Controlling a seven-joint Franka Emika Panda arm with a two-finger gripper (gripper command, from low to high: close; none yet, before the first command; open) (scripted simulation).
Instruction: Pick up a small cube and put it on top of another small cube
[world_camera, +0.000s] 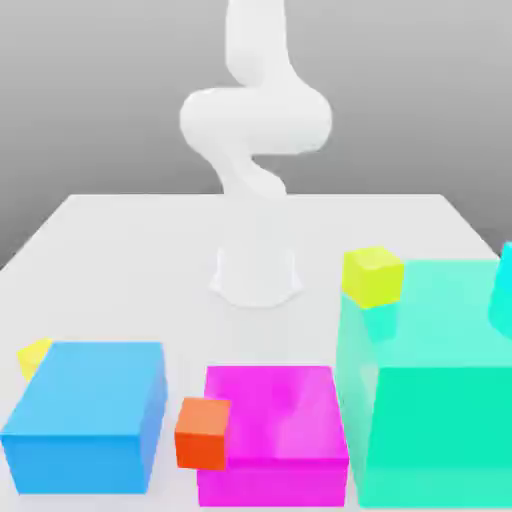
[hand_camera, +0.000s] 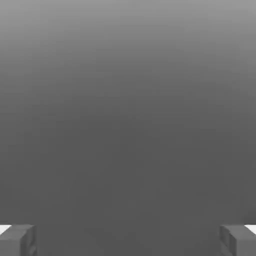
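1. One large, glossy blue block: to be cleared from above.
2. White arm's gripper: fingers spread, empty; to be lowered squarely.
3. Small plain yellow cube: partly hidden behind block; centring advised before closure.

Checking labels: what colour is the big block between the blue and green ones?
Magenta, exterior view.

pale yellow cube part hidden, cyan obj cut off
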